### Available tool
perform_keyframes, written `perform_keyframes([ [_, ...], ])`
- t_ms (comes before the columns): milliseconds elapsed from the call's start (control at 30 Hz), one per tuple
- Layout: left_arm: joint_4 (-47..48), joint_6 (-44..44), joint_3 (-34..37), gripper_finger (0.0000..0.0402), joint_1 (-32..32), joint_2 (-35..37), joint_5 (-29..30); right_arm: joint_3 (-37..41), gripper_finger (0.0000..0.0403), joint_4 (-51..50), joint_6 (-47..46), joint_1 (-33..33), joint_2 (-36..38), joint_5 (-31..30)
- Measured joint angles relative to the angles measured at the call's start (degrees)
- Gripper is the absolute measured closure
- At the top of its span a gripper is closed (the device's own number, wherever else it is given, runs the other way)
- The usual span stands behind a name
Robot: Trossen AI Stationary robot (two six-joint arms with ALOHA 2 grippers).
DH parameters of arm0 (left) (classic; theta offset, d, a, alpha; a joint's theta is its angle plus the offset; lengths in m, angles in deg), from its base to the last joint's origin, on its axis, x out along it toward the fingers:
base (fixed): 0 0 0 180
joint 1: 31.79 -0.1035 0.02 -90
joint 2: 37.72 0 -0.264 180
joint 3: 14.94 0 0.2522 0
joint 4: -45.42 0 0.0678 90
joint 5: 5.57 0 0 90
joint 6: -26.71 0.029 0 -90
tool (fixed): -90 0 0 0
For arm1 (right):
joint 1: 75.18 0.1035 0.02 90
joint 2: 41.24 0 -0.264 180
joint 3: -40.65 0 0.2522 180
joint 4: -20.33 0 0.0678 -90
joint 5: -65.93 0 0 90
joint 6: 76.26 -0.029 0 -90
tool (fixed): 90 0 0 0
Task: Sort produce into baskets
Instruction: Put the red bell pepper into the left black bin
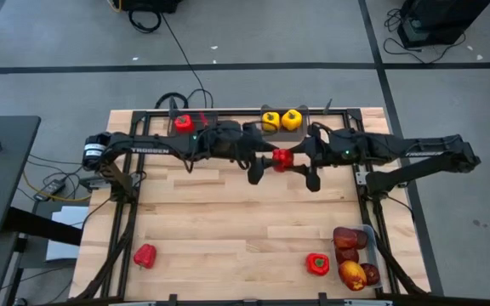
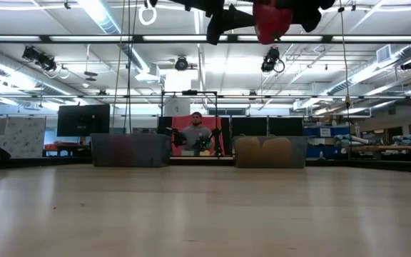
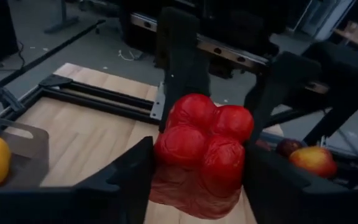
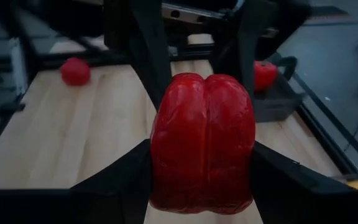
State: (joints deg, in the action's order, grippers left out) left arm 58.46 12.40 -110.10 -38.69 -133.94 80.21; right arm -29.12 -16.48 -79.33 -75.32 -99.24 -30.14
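Note:
One red bell pepper (image 1: 282,158) hangs high over the table's far middle, between both grippers; it also shows at the top of the low view (image 2: 272,20). My left gripper (image 1: 266,161) reaches it from the table's left and my right gripper (image 1: 300,163) from the right; both are shut on it. Another red pepper (image 1: 182,123) lies in the far-left grey bin (image 1: 196,114). Two yellow peppers (image 1: 281,120) lie in the far middle bin (image 1: 311,111). Mangoes (image 1: 353,255) fill the clear tray (image 1: 366,229) at the near right. My left gripper pinches the red pepper's two opposite sides (image 3: 160,155) between its fingers (image 3: 126,177), coming level from the table's left. The pepper's lobed end (image 3: 207,127) faces the wrist camera. The pepper is lifted clear of the table. My right gripper pinches the same pepper by its two side walls (image 4: 160,158) between its fingers (image 4: 120,180), coming level from the table's right. The pepper stands lengthwise between the fingers, clear of the table, with the left gripper's fingers (image 4: 145,43) behind it.
Two loose red peppers lie on the table near the front edge, one at the left (image 1: 145,255) and one right of the middle (image 1: 317,264). The wooden table top (image 1: 228,212) between them is bare. A person (image 2: 195,132) sits in the room beyond the table.

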Motion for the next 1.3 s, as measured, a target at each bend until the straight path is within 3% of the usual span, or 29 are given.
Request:
perform_keyframes([
  [133,0.4,-1.2,-1.0,0.0218,-3.7,-0.1,-3.8,0.0,0.0146,0.0,-8.2,-2.8,0.0,-3.8],
  [333,2.6,1.1,-3.6,0.0219,-11.7,-0.2,-6.2,-0.1,0.0105,0.8,-19.4,-7.3,0.3,-8.0],
  [500,14.8,1.8,-7.1,0.0213,-20.2,-0.2,-4.8,-0.1,0.0079,-1.0,-31.3,-10.4,0.8,-13.6],
  [733,34.3,9.3,-7.5,0.0212,-31.3,0.6,0.1,-0.1,0.0079,-7.6,-42.0,-11.5,-0.8,-12.0],
  [833,39.5,12.3,-7.2,0.0212,-35.2,0.6,0.1,-0.1,0.0083,-8.4,-42.4,-10.9,-1.8,-11.9],
  [1067,40.2,11.5,-2.2,0.0211,-43.3,0.6,-0.4,-0.1,0.0095,-8.4,-42.4,-10.1,-6.0,-7.6],
  [1300,39.0,14.0,6.0,0.0204,-44.4,0.6,-0.9,0.0,0.0105,-6.7,-39.6,-10.1,-8.5,-7.0],
])
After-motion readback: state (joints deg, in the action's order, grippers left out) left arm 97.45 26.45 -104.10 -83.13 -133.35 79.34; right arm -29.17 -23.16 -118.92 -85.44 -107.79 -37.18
